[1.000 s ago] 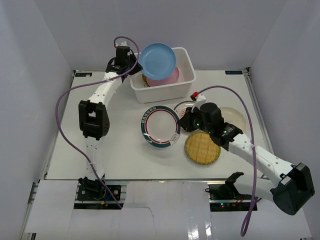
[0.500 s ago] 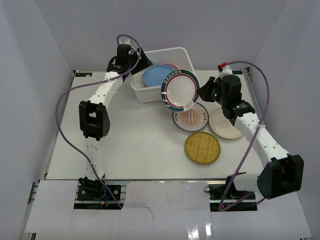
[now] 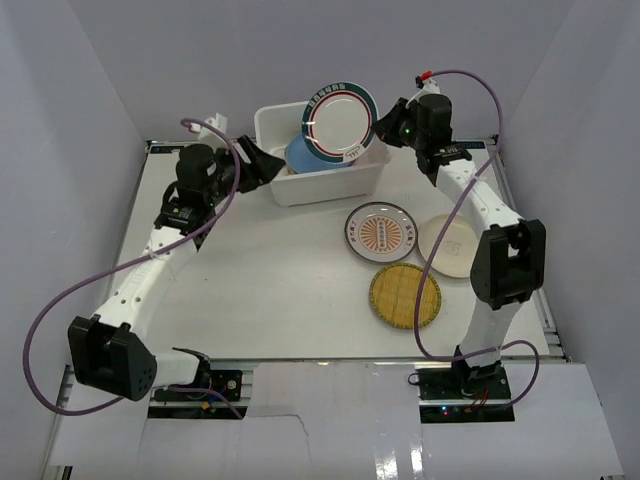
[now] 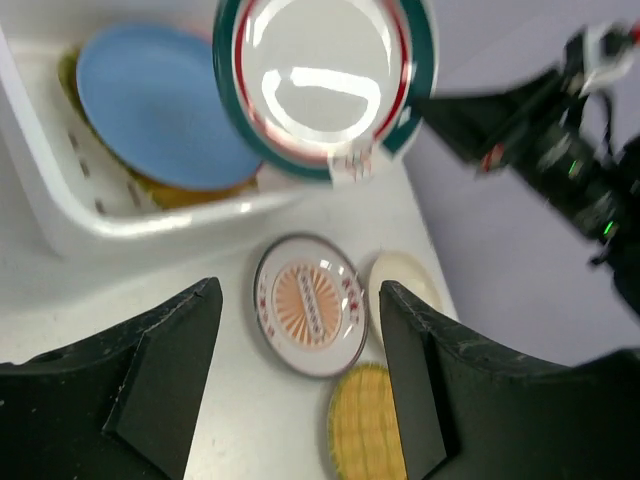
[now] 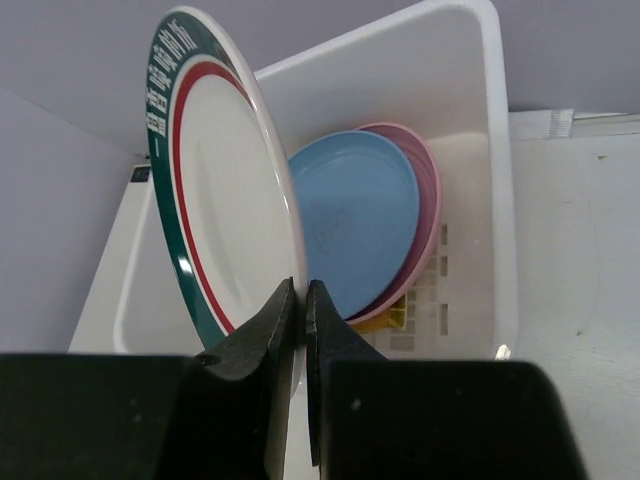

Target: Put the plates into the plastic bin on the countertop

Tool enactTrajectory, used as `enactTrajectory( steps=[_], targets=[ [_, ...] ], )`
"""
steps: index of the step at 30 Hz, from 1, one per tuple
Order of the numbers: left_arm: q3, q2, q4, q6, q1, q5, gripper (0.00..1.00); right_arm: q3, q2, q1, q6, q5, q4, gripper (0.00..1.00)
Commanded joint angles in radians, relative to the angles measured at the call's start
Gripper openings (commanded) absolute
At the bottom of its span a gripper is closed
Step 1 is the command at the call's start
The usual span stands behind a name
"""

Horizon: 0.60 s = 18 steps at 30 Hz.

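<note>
White, green-red-rimmed round plate [image 3: 340, 120], rim pinched by the right jaws, is held on edge over the white plastic bin [image 3: 322, 188]; left jaws parted, empty. Slippage from the thin edge-grip is risked.

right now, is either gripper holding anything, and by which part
The right gripper pinches the green-red rimmed plate by its rim, on edge over the plastic bin. The left gripper is open, holding nothing.

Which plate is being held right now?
The green-and-red-rimmed white plate, pinched on edge by the right tool over the bin; it alone is gripped.
</note>
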Motion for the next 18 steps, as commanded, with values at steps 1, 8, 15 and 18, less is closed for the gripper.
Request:
enactTrajectory(
  steps=[1,8,15,18],
  targets=[
    [-0.185,0.022,-0.031,-0.023,-0.046,0.087,0.74,0.200,0.137,0.010,-0.008,0.031,0.021,0.08],
    [-0.314,0.083,0.009,-0.077,-0.226,0.054,0.75,0.450,0.343,0.055,-0.043,0.034,-0.125,0.11],
    [-0.217,0.287,0.104,-0.118,-0.340,0.016,0.76,0.468,0.288,0.079,-0.135,0.216,-0.223,0.77],
    [-0.147,0.388,0.147,-0.127,-0.371,-0.004,0.76,0.315,0.149,0.062,-0.160,0.275,-0.209,0.77]
  ],
)
